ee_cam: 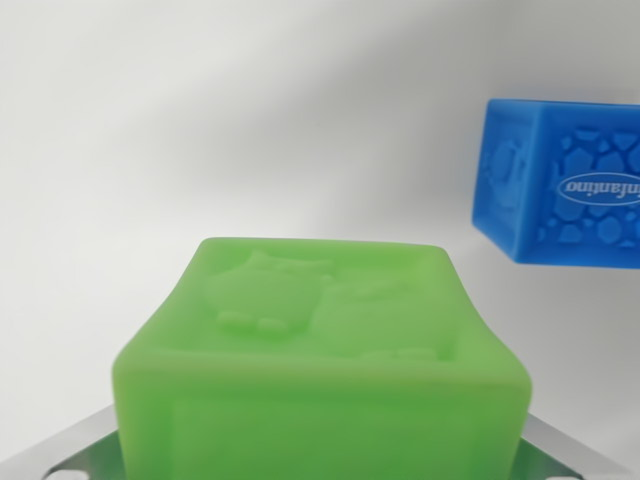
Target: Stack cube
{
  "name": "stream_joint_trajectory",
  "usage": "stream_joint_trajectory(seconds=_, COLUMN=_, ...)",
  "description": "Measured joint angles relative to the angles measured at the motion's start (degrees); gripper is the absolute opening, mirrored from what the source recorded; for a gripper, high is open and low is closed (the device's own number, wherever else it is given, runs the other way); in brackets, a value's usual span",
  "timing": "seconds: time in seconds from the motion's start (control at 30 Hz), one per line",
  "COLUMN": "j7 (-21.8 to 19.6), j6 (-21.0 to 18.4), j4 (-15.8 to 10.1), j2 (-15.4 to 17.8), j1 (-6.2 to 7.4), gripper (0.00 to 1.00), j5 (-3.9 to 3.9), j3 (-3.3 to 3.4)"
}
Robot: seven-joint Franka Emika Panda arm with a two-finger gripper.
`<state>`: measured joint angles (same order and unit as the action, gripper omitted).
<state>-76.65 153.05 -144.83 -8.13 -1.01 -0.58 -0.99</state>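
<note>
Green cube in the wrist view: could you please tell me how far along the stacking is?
Done: the green cube sits close under the camera, between metal claw fingers, apparently grasped. In hand: carrying it. Left: setting it on the blue cube, which stands apart at the wrist view's right.

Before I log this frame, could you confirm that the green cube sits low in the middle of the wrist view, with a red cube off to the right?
Not quite: the cube on the wrist view's right is blue, not red. The green cube does sit low in the middle, as that view shows.
</note>
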Motion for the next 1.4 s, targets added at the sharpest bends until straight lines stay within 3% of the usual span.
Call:
stream_joint_trajectory(seconds=0.73, j7=4.62, j6=-0.92, j4=-1.52, j2=2.52, j1=-3.39, gripper=0.0, j5=0.38, j3=1.55)
stream_joint_trajectory(seconds=1.4, j7=8.81, j6=-2.12, j4=-2.2, j2=4.35, j1=-6.18, gripper=0.0, j5=0.6, j3=3.43)
